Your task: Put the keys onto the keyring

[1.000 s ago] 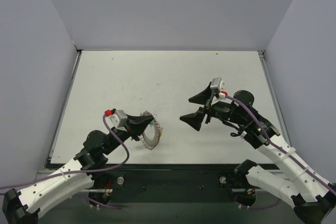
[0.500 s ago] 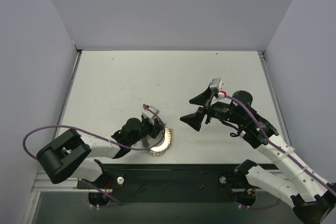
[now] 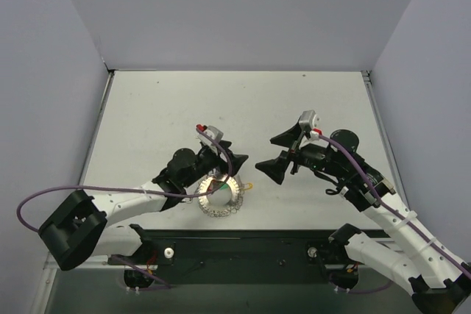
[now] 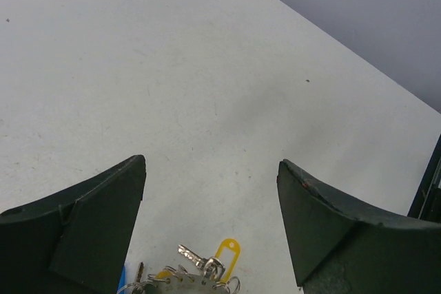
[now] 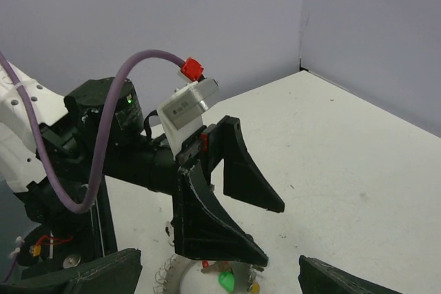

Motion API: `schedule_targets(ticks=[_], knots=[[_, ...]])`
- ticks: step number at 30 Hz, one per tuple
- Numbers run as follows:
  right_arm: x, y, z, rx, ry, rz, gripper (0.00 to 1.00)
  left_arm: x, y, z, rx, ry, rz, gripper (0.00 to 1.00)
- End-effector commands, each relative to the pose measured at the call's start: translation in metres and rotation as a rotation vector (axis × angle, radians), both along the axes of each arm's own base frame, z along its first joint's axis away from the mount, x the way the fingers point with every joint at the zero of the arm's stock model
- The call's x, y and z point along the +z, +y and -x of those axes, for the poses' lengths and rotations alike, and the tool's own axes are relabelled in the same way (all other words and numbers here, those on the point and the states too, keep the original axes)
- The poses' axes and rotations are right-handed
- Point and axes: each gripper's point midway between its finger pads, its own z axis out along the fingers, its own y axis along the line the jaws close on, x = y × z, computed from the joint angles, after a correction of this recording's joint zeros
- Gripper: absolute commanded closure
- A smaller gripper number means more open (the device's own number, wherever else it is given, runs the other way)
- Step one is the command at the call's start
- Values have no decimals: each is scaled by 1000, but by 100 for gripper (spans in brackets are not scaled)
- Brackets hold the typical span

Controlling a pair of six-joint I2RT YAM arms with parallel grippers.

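No legible text, brand, number or sign in any view, faint marking on the silver camera block (image 5: 187, 106), too small to read

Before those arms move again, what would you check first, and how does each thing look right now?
1. Left gripper open, holding nothing: ok.
2. Right gripper open, holding nothing: ok.
3. Keyring lying on the table, gripped by neither arm: ok.
4. The two grippers apart from each other: ok.
5. Keys gathered at the keyring: ok.
6. Every key threaded onto it: cannot tell.
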Motion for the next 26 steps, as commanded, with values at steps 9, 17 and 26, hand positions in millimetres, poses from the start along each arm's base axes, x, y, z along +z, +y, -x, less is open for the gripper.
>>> schedule_targets(ticks=[9,17,26], knots=[[-30,-55,-63,-518,111,17,0,-13,95,-13,511,383,-201,10],[-79,-152,-87,-1075,168,101,0,7,164,-3,740,275,-164,5],[-114,-189,-89,-1271,100,92,0,0,190,0,835,208,-162,4]])
